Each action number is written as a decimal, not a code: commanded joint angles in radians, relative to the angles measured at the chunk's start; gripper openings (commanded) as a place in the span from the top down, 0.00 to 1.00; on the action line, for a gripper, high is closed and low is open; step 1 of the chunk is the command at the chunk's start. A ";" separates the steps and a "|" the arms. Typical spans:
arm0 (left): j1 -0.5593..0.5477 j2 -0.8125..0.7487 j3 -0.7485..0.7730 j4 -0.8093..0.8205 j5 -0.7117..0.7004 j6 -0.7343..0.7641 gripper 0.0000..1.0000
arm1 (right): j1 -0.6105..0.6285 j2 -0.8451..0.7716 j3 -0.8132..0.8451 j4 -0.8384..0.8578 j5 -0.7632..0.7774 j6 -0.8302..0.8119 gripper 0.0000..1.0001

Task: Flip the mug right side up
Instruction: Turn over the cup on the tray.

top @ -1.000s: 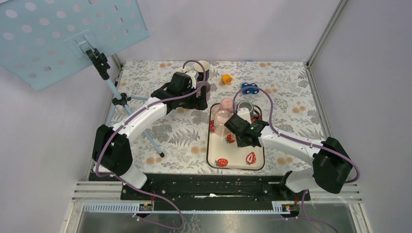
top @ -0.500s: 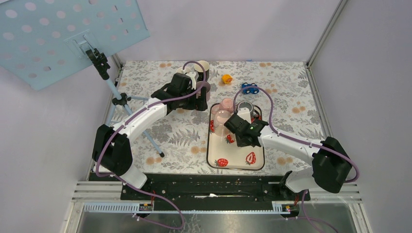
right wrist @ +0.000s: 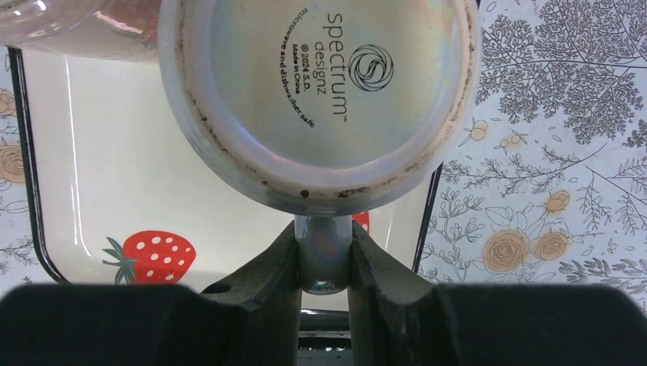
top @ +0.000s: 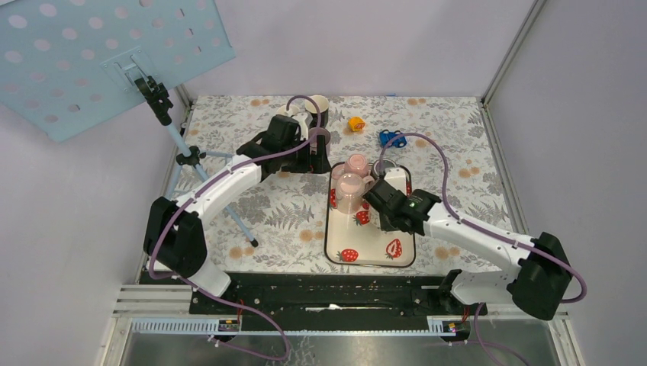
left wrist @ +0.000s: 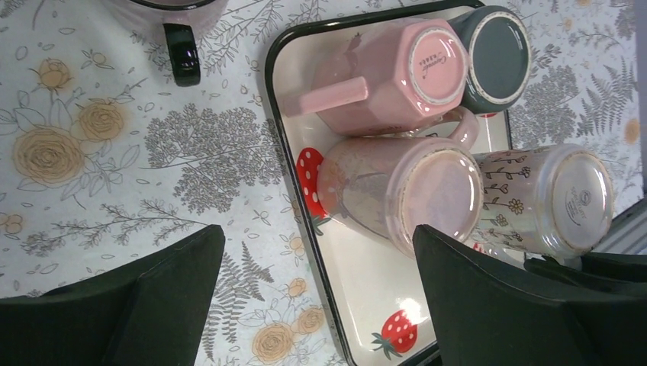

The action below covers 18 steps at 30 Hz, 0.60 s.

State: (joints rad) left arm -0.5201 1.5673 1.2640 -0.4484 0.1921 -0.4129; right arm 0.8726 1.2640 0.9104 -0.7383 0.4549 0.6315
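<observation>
The mug point(right wrist: 320, 91) is pale and iridescent, with a floral side, and is held upside down just above the strawberry tray point(right wrist: 114, 152) with its printed base facing the right wrist camera. My right gripper point(right wrist: 323, 248) is shut on its handle point(right wrist: 323, 263), a finger pressed on each side. In the top view the mug point(top: 383, 183) is over the tray's right side, just beyond the right gripper point(top: 391, 200). The left wrist view shows the mug point(left wrist: 549, 198) beside the pink glass point(left wrist: 404, 191). My left gripper point(left wrist: 320, 252) hangs open over the tray's left edge, holding nothing.
On the tray point(top: 370, 255) are an upturned pink mug point(top: 356, 164), a pink glass point(top: 349, 188) and a grey mug point(left wrist: 497, 57). Behind the tray are two dark-handled mugs point(top: 319, 107), an orange toy point(top: 356, 123) and a blue toy car point(top: 392, 138). A tripod point(top: 183, 152) stands left.
My right gripper has closed tighter on the mug's handle, and the right arm has shifted to the right and slightly nearer. The left arm has stayed still.
</observation>
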 commanded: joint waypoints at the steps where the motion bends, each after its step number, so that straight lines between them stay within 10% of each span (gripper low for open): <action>1: -0.004 -0.071 -0.030 0.068 0.053 -0.040 0.01 | 0.013 -0.076 0.057 -0.001 0.084 0.029 1.00; 18: -0.005 -0.220 -0.242 0.309 0.314 -0.228 0.01 | 0.012 -0.127 0.191 -0.033 0.072 0.048 1.00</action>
State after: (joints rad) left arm -0.5205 1.4189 1.0954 -0.2897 0.4023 -0.5705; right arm 0.8757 1.1732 1.0096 -0.8143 0.4622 0.6476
